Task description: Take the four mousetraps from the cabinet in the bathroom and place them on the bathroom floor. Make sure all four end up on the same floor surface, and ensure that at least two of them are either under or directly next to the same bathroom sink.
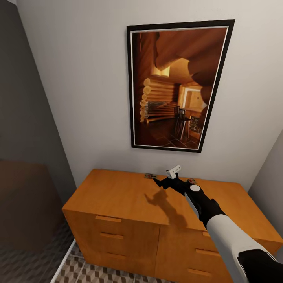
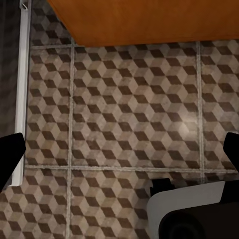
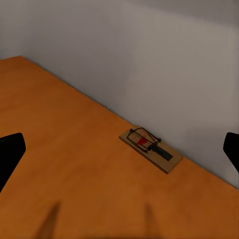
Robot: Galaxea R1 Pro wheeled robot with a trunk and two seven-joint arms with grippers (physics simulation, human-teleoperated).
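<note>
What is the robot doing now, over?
Right gripper open above cabinet, empty. Mousetrap ahead by wall. Left gripper open over bathroom floor. Nothing blocking.

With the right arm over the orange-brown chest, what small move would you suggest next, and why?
Probably ease the right gripper forward and down onto the small brown wooden mousetrap. Its jaws stand open, and the trap lies flat ahead of them on the orange-brown wooden cabinet by the wall.

Home room, framed picture [image 1: 179, 84], wooden cabinet [image 1: 118, 204], tiled floor [image 2: 129, 109]
</note>
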